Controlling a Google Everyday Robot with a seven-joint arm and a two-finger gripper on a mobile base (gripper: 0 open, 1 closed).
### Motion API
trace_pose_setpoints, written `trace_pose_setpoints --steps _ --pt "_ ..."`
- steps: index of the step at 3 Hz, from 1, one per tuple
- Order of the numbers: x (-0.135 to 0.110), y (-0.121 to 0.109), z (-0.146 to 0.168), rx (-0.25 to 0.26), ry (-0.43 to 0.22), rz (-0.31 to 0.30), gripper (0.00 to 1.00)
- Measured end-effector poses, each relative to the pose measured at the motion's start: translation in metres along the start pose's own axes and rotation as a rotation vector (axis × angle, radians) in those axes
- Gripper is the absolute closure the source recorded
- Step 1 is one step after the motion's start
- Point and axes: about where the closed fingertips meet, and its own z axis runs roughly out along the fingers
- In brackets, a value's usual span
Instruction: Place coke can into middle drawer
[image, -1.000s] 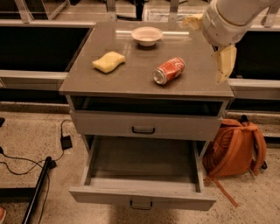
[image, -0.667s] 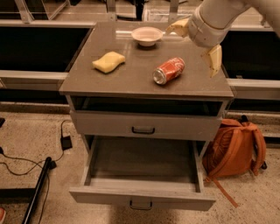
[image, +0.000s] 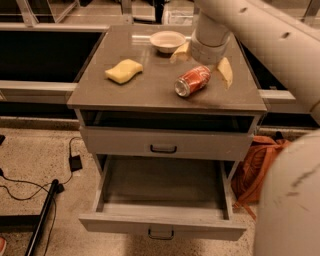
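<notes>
Pincer (image: 203, 62) spread wide, empty, over coke can (image: 192, 80) lying sideways on surface (image: 145, 92) — glancing finger could roll it off edge, past open middle drawer (image: 162, 187).

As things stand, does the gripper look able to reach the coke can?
Probably yes: the gripper hangs open right above the coke can, which lies on its side, with nothing between them; sponge and bowl sit aside.

Coke can (image: 192, 80): red, on its side atop cabinet, silver end twd front-left. Middle drawer (image: 125, 224): grey, pulled open. Gripper (image: 203, 61) just behind can, fingers spread
</notes>
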Motion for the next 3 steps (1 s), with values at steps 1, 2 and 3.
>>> trace_pose_setpoints --steps 1,2,3 --pt "-0.001 -0.01 0.019 -0.065 0.017 -0.026 0.24" --pt "-0.01 -0.006 0.043 -0.159 0.016 -0.027 0.55" --pt "-0.021 -0.006 0.049 -0.197 0.003 -0.023 0.78"
